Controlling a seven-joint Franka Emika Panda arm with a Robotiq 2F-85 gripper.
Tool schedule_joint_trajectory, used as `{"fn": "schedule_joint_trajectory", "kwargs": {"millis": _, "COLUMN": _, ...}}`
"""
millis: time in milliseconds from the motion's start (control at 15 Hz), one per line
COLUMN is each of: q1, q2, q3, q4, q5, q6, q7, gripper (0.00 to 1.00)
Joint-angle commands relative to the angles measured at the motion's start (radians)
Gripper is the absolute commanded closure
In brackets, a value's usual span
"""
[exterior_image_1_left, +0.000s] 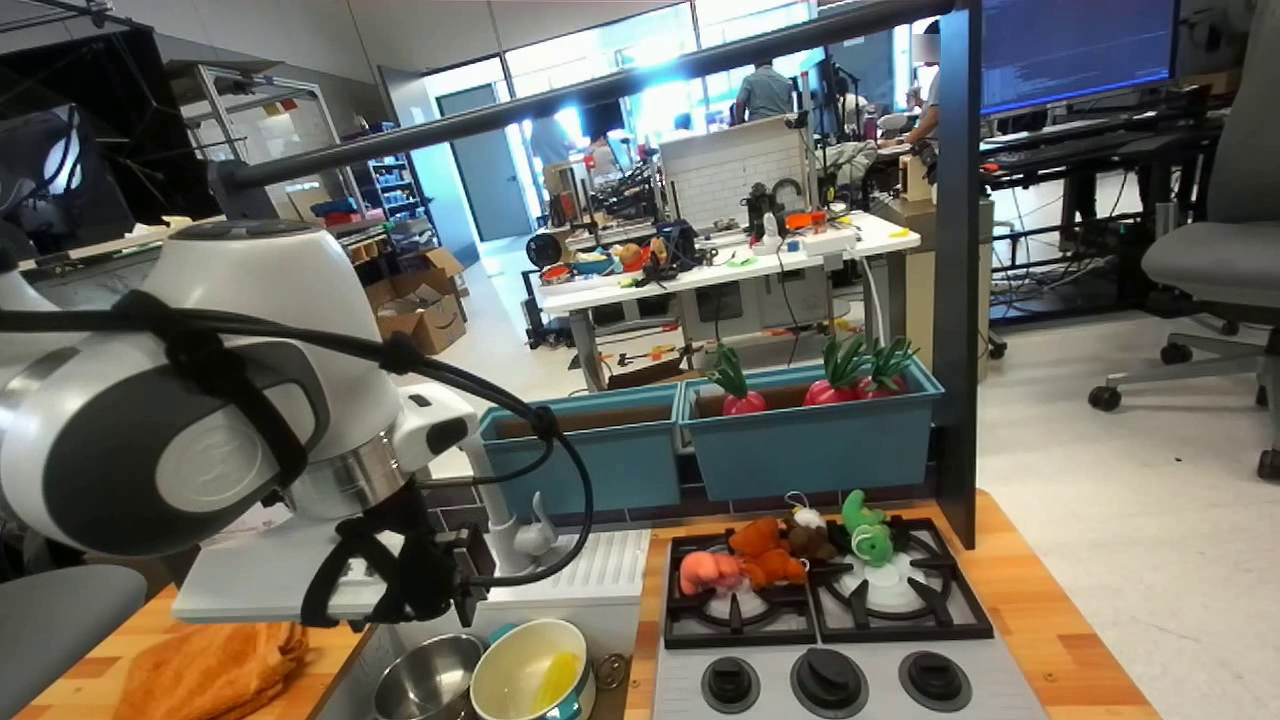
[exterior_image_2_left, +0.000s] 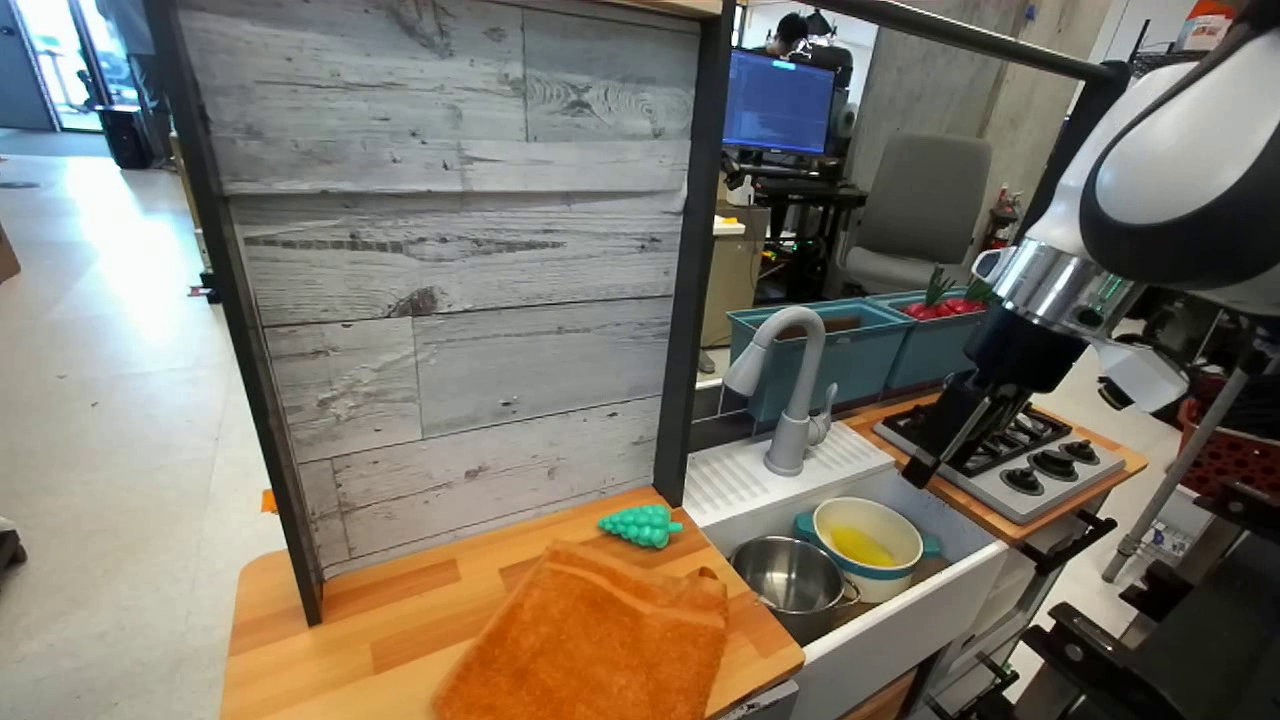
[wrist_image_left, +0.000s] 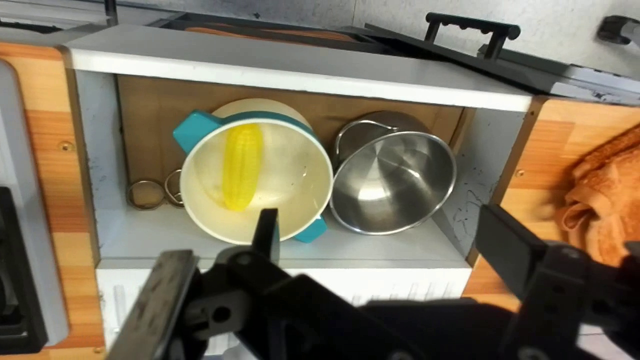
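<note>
Gripper (wrist_image_left: 377, 220) found wide apart and empty above the sink (wrist_image_left: 300, 82). Yellow toy corn cob (wrist_image_left: 242, 167) lies inside the cream pot (wrist_image_left: 292, 182), toward the sink's edge beside the stove (wrist_image_left: 31, 215); steel pot (wrist_image_left: 395, 185) sits toward the opposite edge. Judged: no grasp made, nothing lifted.

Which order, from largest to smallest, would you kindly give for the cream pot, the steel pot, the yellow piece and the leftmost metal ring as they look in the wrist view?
1. cream pot
2. steel pot, somewhat smaller
3. yellow piece, lying inside the cream pot
4. leftmost metal ring
</note>
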Motion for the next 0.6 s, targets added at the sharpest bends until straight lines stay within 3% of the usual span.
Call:
{"fn": "schedule_joint_trajectory", "kwargs": {"millis": 0, "q1": 0.074, "q2": -0.056, "q3": 0.005, "q4": -0.068, "q5": -0.064, "q6": 0.076, "q7": 0.003, "gripper": 0.0}}
{"fn": "schedule_joint_trajectory", "kwargs": {"millis": 267, "q1": 0.152, "q2": -0.097, "q3": 0.053, "q4": -0.125, "q5": -0.155, "q6": 0.22, "q7": 0.026, "gripper": 0.0}}
{"fn": "schedule_joint_trajectory", "kwargs": {"millis": 467, "q1": 0.309, "q2": -0.091, "q3": -0.011, "q4": -0.09, "q5": -0.188, "q6": 0.235, "q7": 0.052, "gripper": 0.0}}
{"fn": "schedule_joint_trajectory", "kwargs": {"millis": 533, "q1": 0.333, "q2": -0.071, "q3": -0.009, "q4": -0.06, "q5": -0.205, "q6": 0.201, "q7": 0.045, "gripper": 0.0}}
